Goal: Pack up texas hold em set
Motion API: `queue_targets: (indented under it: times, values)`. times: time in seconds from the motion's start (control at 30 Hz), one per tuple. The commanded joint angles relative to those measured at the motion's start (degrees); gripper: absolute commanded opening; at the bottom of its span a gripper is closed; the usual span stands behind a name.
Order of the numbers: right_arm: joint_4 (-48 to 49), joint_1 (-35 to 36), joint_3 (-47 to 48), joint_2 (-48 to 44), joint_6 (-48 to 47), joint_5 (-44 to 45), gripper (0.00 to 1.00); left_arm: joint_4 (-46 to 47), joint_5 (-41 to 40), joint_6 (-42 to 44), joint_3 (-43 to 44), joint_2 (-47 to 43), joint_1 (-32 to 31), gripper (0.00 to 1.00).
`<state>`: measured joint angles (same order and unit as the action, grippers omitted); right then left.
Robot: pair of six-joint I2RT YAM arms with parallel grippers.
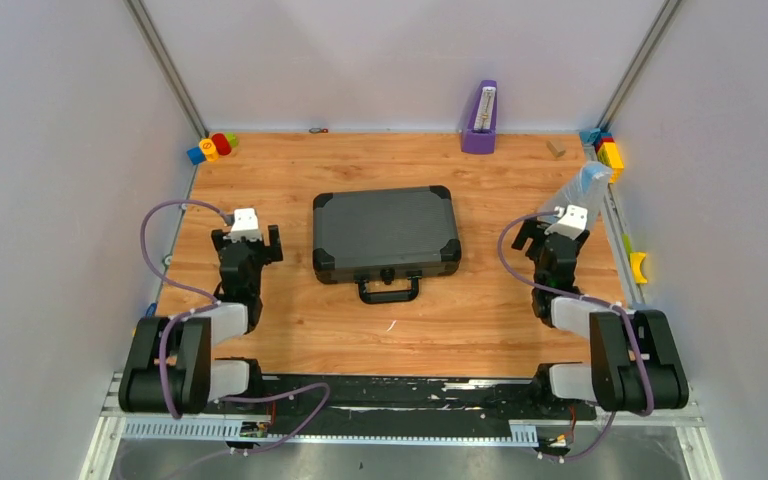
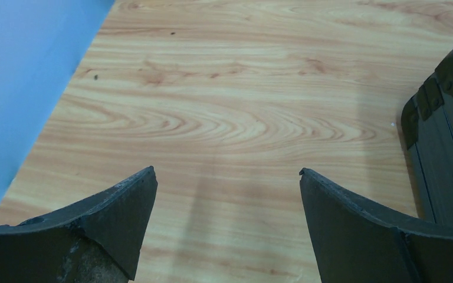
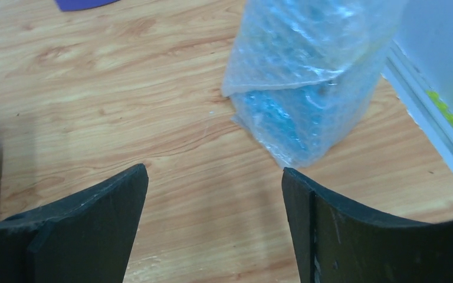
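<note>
the wooden counter (image 1: 290, 322) bears the briefcase (image 1: 385, 232), shut as if packed. left pincer (image 2: 227, 171) and right pincer (image 3: 214, 168) flank it, released and empty.

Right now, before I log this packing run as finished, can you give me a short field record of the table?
case: black briefcase, lid shut, handle facing the arms
chips and cards: none identifiable in view
left gripper: open, empty, over bare wood left of the case
right gripper: open, empty, pointing at the bag
plastic bag: clear, bluish inside, contents unclear, standing right of the case
metronome: purple, at the far edge
</note>
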<state>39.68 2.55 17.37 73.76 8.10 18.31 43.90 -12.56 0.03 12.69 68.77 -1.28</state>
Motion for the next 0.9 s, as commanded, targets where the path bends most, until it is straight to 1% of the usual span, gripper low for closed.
queue_targets:
  times: [0.0,0.03,0.07,0.1,0.13,0.17,0.2,0.23,0.3,0.33,0.4,0.43,0.5,0.53,0.57,0.6,0.63,0.87]
  values:
    - [18.26,0.09,-2.64,6.68,-6.63,-5.36,0.87,22.33,7.34,0.63,-0.84,11.02,0.83,0.96]
    - [19.26,0.3,-2.13,6.3,-6.11,-5.44,0.88,25.31,9.65,2.18,-0.74,13.05,0.83,0.95]
    - [11.87,-0.1,-0.73,4.85,-4.76,-6.29,0.88,23.49,9.48,1.86,0.65,12.39,0.84,0.96]
    - [10.04,-0.82,0.12,4.56,-4.02,-7.56,0.88,15.49,8.16,1.3,2.07,10.32,0.84,0.97]
    - [11.15,-1.43,-0.24,4.79,-3.72,-7.42,0.88,11.57,8.16,1.34,4.07,10.02,0.84,0.97]
    - [11.65,-1.91,-0.85,4.45,-2.77,-7.44,0.84,12.18,8.76,1.67,4.44,11.28,0.84,0.98]
    - [13.24,-4.16,-2.16,3.98,-0.99,-7.91,0.8,15.56,8.68,1.83,3.66,12.04,0.8,0.99]
    - [16.64,-5.12,-4.59,3.77,0.19,-9.04,0.81,15.84,8.16,1.44,3.53,12.23,0.77,1.0]
    - [29.36,-5.28,-8.08,7.9,-0.96,-8.0,0.8,12.62,8.57,1.59,4.24,11.23,0.75,1.0]
    - [29.48,-4.81,-8.12,8.36,-1.39,-7.62,0.81,13.14,8.67,1.61,4.38,11.76,0.75,1.0]
    - [20.5,-4.62,-5.45,5.48,-1.11,-8.44,0.81,14.24,8.76,1.74,4.07,12.11,0.75,1.0]
    - [19.21,-4.72,-5.33,5.2,-0.48,-8.87,0.81,13.5,8.84,1.78,4.4,11.92,0.75,1.0]
    - [21.58,-4.58,-5.89,5.98,-1.31,-8.61,0.78,13.2,8.91,1.78,4.39,11.86,0.75,1.0]
    - [21.26,-4.57,-5.87,5.72,-1.32,-8.79,0.77,13.88,8.93,1.83,4.33,12.1,0.75,1.0]
    - [20.77,-4.57,-5.85,5.43,-1.21,-8.83,0.79,13.91,8.9,1.82,4.27,12.09,0.75,1.0]
    - [20.83,-4.5,-5.86,5.44,-1.28,-8.78,0.96,13.68,8.87,1.81,4.27,11.96,0.75,1.0]
    - [20.9,-4.48,-5.86,5.48,-1.32,-8.73,0.99,13.61,8.87,1.81,4.27,11.93,0.75,1.0]
    - [20.65,-4.38,-5.78,5.51,-1.39,-8.76,1.0,13.67,8.89,1.81,4.35,12.0,0.75,1.0]
